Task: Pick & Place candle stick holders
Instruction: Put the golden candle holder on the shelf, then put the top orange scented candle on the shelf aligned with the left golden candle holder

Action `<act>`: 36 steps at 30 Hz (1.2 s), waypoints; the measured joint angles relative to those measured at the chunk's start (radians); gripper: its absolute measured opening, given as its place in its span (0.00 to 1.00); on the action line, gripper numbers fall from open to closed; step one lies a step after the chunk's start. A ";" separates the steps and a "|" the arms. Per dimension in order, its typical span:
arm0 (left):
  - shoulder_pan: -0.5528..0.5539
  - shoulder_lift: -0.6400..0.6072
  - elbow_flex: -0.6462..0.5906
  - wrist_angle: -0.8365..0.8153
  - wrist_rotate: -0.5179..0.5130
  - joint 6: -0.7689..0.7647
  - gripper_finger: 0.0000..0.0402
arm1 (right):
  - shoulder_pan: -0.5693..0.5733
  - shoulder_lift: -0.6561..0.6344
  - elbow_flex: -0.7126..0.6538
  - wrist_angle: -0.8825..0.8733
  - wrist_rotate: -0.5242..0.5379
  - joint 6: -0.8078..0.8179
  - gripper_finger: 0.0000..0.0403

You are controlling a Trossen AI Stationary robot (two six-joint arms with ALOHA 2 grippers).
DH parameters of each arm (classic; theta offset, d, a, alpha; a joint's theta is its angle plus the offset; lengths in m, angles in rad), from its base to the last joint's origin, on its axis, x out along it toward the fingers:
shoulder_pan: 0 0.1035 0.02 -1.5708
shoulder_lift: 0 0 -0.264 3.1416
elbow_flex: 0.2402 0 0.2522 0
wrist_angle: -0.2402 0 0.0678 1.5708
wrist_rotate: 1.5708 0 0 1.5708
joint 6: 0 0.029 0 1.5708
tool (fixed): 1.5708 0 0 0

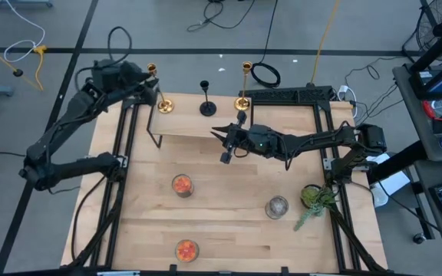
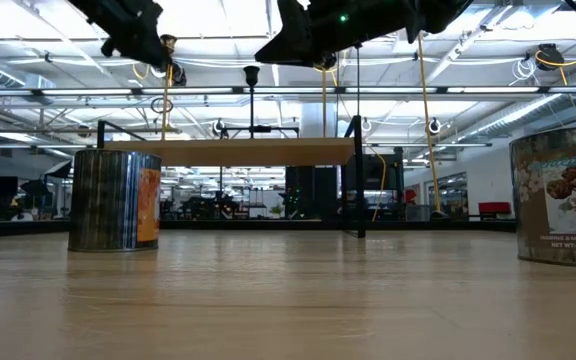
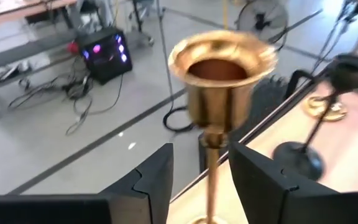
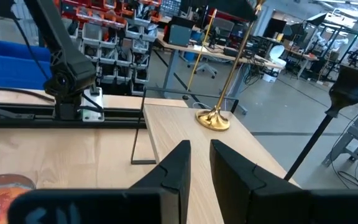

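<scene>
Three candle stick holders stand on their round bases on a raised wooden shelf [image 1: 190, 124] at the table's far side. They are a gold one at the left [image 1: 163, 106], a black one [image 1: 207, 107] and a gold one at the right [image 1: 242, 102]. My left gripper [image 3: 201, 152] is open. Its fingers stand on either side of the left gold holder's stem [image 3: 210, 168], just below its cup [image 3: 222, 62], without touching it. My right gripper [image 1: 225, 142] hovers over the table near the shelf's front edge. It is open by a narrow gap [image 4: 199, 149] and empty.
Two jars with orange contents [image 1: 182, 185] [image 1: 186, 250], a glass jar [image 1: 277, 206] and a small green plant [image 1: 315, 198] stand on the table's near half. In the low view, two tins [image 2: 116, 200] [image 2: 563, 195] flank the shelf [image 2: 228, 152].
</scene>
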 joint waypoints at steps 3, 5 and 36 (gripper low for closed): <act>0.000 -0.053 0.000 -0.017 0.062 0.000 0.39 | 0.000 0.000 0.000 -0.001 0.000 0.000 0.14; 0.000 -0.089 0.000 -0.039 0.123 0.012 0.38 | 0.000 0.000 0.000 0.000 0.000 0.000 0.14; -0.295 -0.341 -0.307 -0.451 0.616 -0.127 0.09 | 0.000 0.000 0.000 -0.023 0.000 -0.031 0.14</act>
